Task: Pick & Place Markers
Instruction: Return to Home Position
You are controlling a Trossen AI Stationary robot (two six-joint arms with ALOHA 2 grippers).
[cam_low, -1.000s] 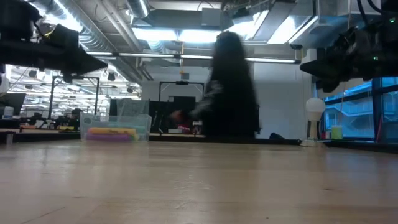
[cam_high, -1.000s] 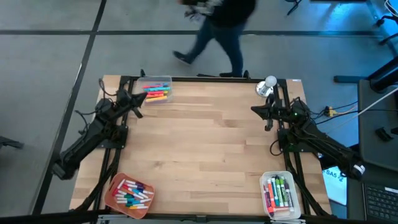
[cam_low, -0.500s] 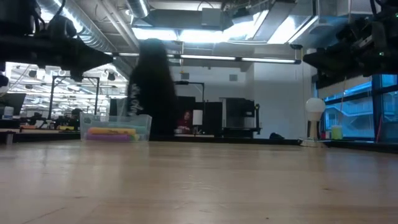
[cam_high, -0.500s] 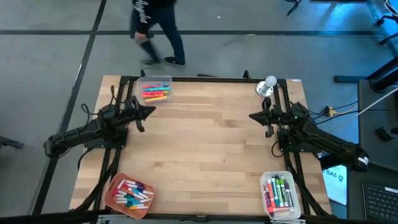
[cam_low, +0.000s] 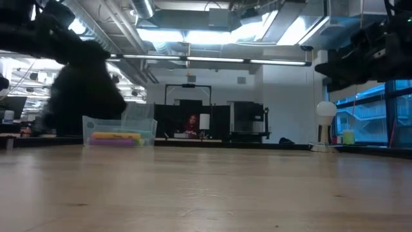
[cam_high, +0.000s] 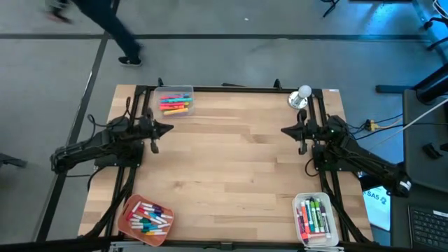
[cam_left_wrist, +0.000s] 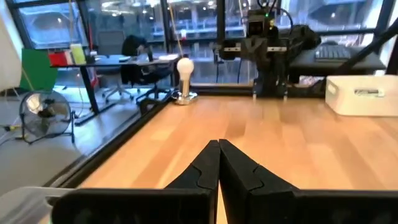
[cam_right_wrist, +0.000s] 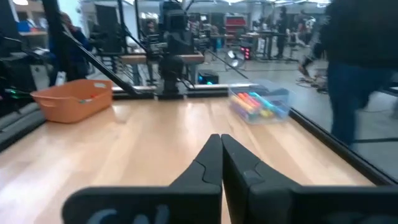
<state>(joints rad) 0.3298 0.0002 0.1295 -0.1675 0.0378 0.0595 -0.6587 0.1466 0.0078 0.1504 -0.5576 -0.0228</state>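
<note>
Both arms hang level over the pale wooden table (cam_high: 231,168), the left gripper (cam_high: 166,128) near its left edge and the right gripper (cam_high: 286,130) opposite, each with its dark fingers (cam_left_wrist: 202,171) pressed together on nothing, as the wrist views show. We judge the sorting done and the homing step in hand; the next move seems only to fold each arm to rest, clear of the bins. The markers (cam_high: 148,218), slim plastic barrels in many colours, lie heaped in the rounded orange bin (cam_high: 127,209), a clear box (cam_high: 190,91) and a white tray (cam_high: 315,197); a white round-topped lamp (cam_high: 302,96) stands at the far right corner
</note>
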